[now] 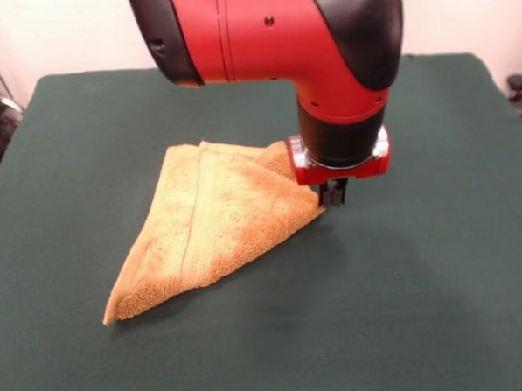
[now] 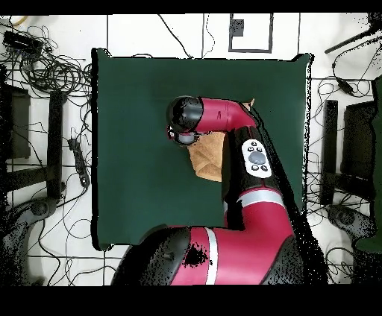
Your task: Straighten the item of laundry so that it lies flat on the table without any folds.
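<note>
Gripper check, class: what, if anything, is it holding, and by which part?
It cannot be told. The gripper sits right at the folded towel's corner, but whether it has closed on the cloth doesn't show.

Arm [image 1: 270, 29]: the top edge of the front view cuts it off; its upper links are outside the picture.
Fingers [image 1: 334, 194]: only short dark tips show under the red wrist; whether they are closed or apart is too small to tell. In the overhead view the arm's head hides them fully.
Towel [image 1: 212, 224]: the corner just beside the fingers shows below the wrist in the front view. In the overhead view the arm covers most of the towel [image 2: 210, 155]; only a small part shows.
Table [image 1: 425, 309]: its edge nearest the camera is cut off in the front view; the overhead view hides a large part under the arm.
</note>
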### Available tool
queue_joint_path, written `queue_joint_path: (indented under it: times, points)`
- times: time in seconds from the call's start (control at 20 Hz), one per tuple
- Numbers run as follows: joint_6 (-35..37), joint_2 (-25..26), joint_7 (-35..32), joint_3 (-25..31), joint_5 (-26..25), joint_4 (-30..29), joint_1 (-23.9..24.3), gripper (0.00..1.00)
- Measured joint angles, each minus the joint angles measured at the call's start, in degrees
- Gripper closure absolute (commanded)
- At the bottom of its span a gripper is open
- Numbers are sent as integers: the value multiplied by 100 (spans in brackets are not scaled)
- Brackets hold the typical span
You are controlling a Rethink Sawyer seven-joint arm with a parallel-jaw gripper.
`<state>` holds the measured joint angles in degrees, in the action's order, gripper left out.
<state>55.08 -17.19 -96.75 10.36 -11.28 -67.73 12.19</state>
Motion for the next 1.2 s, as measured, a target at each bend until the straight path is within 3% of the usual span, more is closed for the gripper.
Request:
queue_joint_path:
  times: [1.2]
  points:
    - [0, -13, 0, -15, -35, 0, -113, 100]
